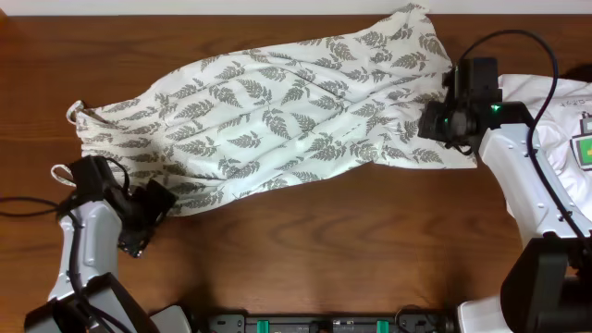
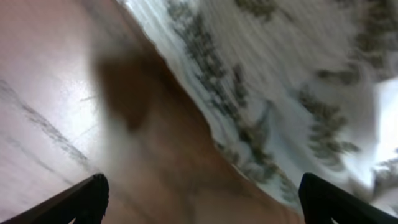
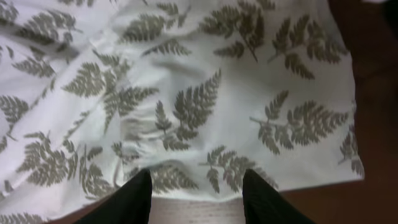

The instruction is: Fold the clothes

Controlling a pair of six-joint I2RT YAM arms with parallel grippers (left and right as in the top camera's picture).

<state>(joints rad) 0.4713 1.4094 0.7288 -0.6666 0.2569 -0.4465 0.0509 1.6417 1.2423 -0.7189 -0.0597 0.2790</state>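
Observation:
A white garment with a grey fern print lies spread slantwise across the wooden table, from the left edge to the far right. My left gripper is open just off the garment's near left hem, with bare wood between its fingers; the cloth shows blurred ahead. My right gripper is open over the garment's right hem, its fingers well above the cloth.
Another white garment with a green and yellow patch lies at the right edge under the right arm. Bare brown wood fills the front of the table. Black cables run by both arms.

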